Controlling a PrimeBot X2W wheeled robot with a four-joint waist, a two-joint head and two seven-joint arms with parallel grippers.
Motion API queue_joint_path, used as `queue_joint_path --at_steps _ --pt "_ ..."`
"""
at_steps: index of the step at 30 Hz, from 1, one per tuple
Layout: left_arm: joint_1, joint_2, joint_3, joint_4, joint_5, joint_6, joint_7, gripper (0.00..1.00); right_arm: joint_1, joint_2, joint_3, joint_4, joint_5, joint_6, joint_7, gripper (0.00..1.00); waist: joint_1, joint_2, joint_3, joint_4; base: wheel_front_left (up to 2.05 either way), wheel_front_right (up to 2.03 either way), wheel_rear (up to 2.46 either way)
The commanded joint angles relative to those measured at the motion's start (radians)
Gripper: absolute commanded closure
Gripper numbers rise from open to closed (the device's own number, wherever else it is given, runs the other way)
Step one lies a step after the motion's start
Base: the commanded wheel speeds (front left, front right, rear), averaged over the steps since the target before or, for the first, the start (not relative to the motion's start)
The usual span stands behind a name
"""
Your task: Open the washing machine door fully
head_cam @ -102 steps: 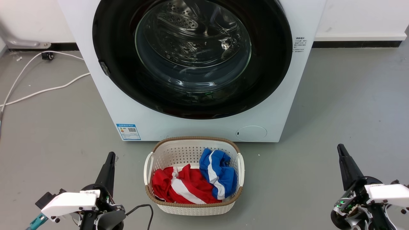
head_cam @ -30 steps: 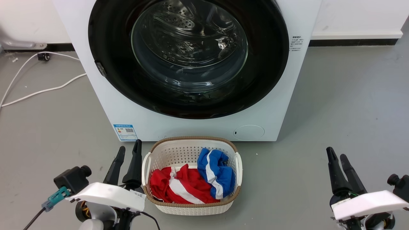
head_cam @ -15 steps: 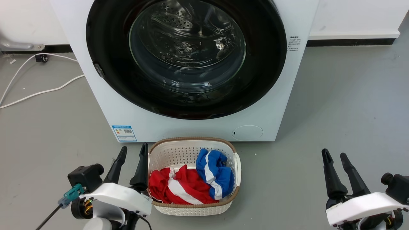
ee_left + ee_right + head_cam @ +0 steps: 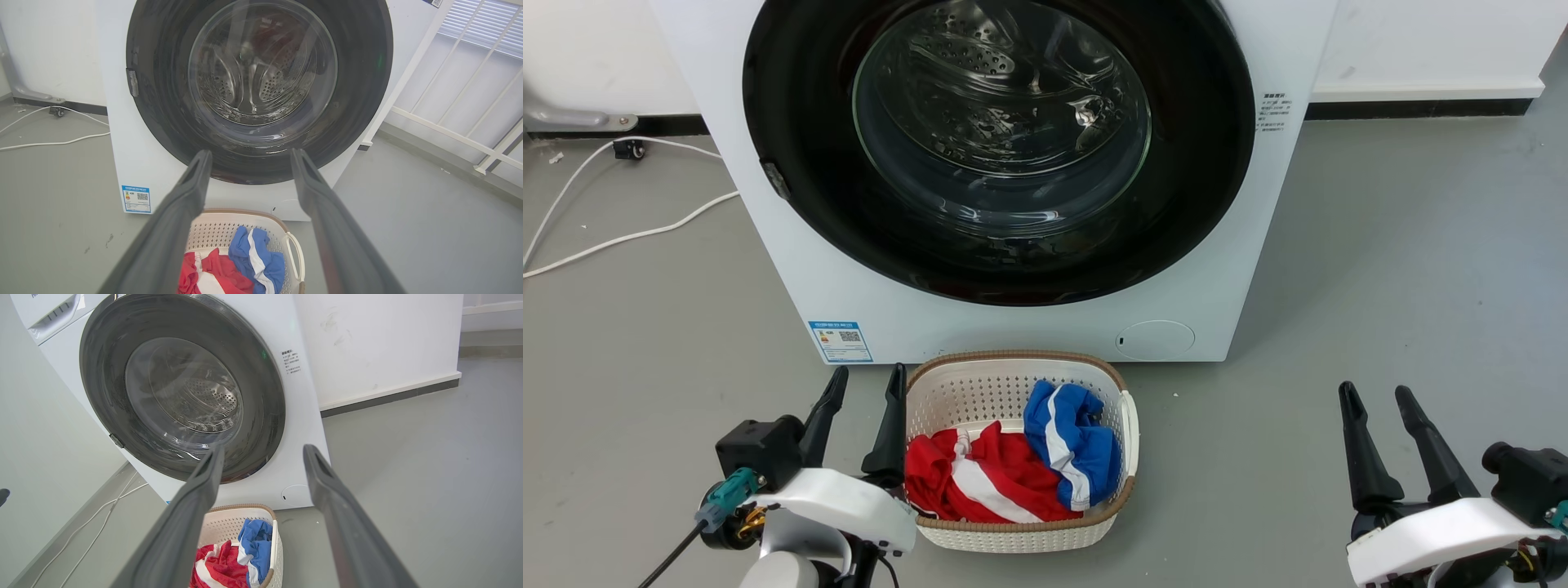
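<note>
You have one washing machine door (image 4: pixel 1001 143) ahead of you, round and glossy black. It lies closed against the front of the one white washing machine (image 4: pixel 1029 327) and spans nearly its full width. It has one clear bulging glass bowl (image 4: pixel 261 61) at its centre, and through it you can see the perforated steel drum (image 4: pixel 204 400). One small grey piece (image 4: pixel 774 178) sits on the door's left edge.

The machine front carries three marks:
- one blue label (image 4: pixel 840 340) with a QR code at the lower left
- one block of small print (image 4: pixel 1275 112) to the right of the door
- one round cover (image 4: pixel 1155 339) at the lower right

None of the writing is large enough to read.

One white basket (image 4: pixel 1013 535) with a brown rim stands on the grey floor (image 4: pixel 1380 245), just in front of the machine. It holds two garments, one red and white garment (image 4: pixel 980 482) and one blue and white garment (image 4: pixel 1074 445).

Your left tool (image 4: pixel 869 370) has its two fingers spread apart and holds nothing. Its inner finger is right at the basket's left rim, but you cannot tell whether it touches. Your right tool (image 4: pixel 1373 388) is also spread and empty, well off to the basket's right. Both tools are well short of the door.

Two white cables (image 4: pixel 678 224) trail across the floor to the machine's left.
</note>
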Motion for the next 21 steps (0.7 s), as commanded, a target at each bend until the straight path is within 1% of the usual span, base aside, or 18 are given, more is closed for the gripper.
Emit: queue_joint_path --at_steps 1,12,21 --pt "-0.016 0.003 -0.004 -0.003 0.026 0.001 -0.01 0.0 0.005 0.002 0.002 -0.018 -0.029 0.0 -0.008 0.0 0.0 0.0 0.0 0.0 0.0 0.0 0.0" --pt "0.006 -0.009 0.01 0.007 0.111 0.016 -0.038 0.0 0.02 0.007 -0.002 -0.035 -0.142 0.0 -0.015 0.0 0.0 0.0 -0.002 0.0 0.0 0.0 0.0" --pt "0.017 -0.018 0.021 0.02 0.176 0.01 -0.056 0.0 0.026 0.009 -0.003 -0.043 -0.207 0.0 -0.022 0.0 0.0 0.0 -0.005 0.004 0.0 0.0 0.0"
